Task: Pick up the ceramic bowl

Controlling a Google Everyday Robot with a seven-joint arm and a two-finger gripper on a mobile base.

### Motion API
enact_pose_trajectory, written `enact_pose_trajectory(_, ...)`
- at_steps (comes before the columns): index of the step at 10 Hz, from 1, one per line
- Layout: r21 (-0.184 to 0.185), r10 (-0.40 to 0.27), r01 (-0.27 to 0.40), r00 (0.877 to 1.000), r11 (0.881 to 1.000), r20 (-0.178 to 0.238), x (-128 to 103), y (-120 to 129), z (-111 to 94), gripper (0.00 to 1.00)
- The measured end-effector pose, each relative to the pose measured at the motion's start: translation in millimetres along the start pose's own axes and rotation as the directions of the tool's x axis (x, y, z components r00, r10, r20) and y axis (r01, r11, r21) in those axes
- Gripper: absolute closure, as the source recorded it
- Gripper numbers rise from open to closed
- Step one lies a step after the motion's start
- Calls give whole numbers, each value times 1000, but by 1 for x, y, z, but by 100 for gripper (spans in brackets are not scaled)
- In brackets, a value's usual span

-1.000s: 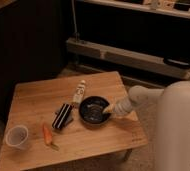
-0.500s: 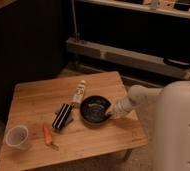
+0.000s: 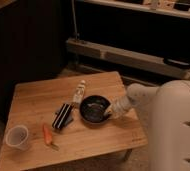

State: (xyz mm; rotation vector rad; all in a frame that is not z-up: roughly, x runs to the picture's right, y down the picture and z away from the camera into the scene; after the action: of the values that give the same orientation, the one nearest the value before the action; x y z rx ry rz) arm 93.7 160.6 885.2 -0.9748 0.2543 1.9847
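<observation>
My gripper (image 3: 108,114) is low over the desk (image 3: 35,95), right at the right-hand rim of the ceramic bowl (image 3: 94,109), at the end of my pale arm (image 3: 134,96), which reaches in from the desk's right edge. Whether my jaws are spread or pinching the rim, I cannot tell. The ceramic bowl sits upright on the wood, a little right of the desk's middle, black and glossy, with pale flecks inside that may be reflections or may be contents. Just beyond its left rim lies a small white bottle (image 3: 79,92) on its side, pointing away toward the far edge, close to the bowl and perhaps touching it. To the bowl's left, near but apart from it, lies a flat black object with pale stripes (image 3: 63,116). Further left again a slim orange thing (image 3: 48,134) lies on the wood. At the near left corner, well apart from the bowl, stands a clear plastic cup (image 3: 17,136), upright with its mouth up. My white body (image 3: 177,127) fills the right of the view, beside the desk's right edge. Behind the desk runs a long pale ledge (image 3: 123,52) against dark shelving.
</observation>
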Motion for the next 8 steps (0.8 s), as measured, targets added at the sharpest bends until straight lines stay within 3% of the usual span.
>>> enact_pose_trajectory(2, 8, -23, 22, 999, 1000, 29, 7, 3, -6, 93)
enact_pose_trajectory(4, -3, -57, 57, 994, 998, 93, 24, 22, -34, 93)
enact_pose_trajectory(6, -38, -96, 102, 986, 994, 133, 41, 41, -66, 93)
enact_pose_trajectory(8, -76, -96, 107, 985, 991, 143, 45, 52, -83, 93)
